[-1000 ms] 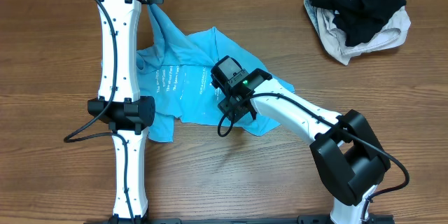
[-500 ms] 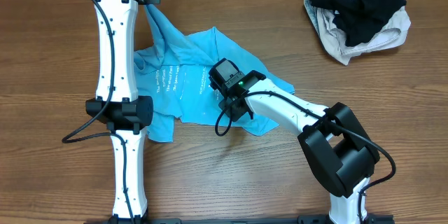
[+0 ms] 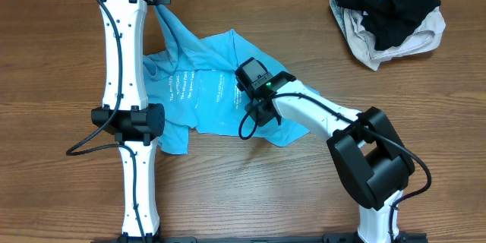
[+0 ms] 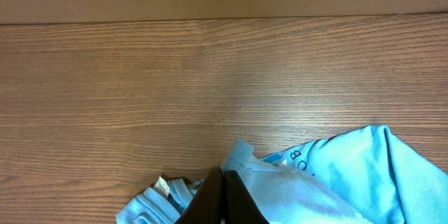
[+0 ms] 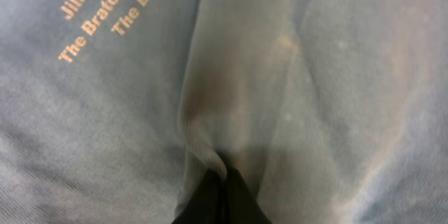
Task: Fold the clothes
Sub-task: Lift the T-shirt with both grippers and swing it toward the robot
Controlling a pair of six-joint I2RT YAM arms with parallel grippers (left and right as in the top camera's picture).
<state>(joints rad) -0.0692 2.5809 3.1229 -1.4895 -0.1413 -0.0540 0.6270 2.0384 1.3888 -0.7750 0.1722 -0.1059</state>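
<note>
- Right gripper (image 5: 222, 182) has its fingers pressed together on a raised ridge of the sky-blue T-shirt (image 3: 213, 95). My wrist view shows the cloth gathered into the tips, near the printed lettering (image 5: 112, 14).
- Left gripper (image 4: 222, 197) is closed too, pinching an edge of the shirt close to the far edge of the table (image 3: 61, 182). From overhead, a tongue of cloth runs up to it.
- A small sewn label (image 4: 162, 182) lies just beside those fingers, so I take this for the neck or a hem, though I cannot tell which.
- The shirt lies rumpled left of the table's middle, between my two arms. It is not flat, and I cannot make out the sleeves.
- A black garment (image 3: 387, 0) sits heaped on a cream garment (image 3: 364, 49) in the far right corner, well apart from the work.
- Handling, as I judge it:
  - The shirt is thin cotton, light and limp, with no stiffness to carry a shape.
  - It should sag from any hold, and whatever touches the wood will probably drag.
  - It is not fragile, but a pinch may catch one layer or several, and I cannot see how many the right one has.
- Where to hold:
  - Corners and seams, at the shoulders or the hem, should spread it.
  - A mid-panel pinch like the right one is likely to tent it.
  - I would want it flattened before any fold.
</note>
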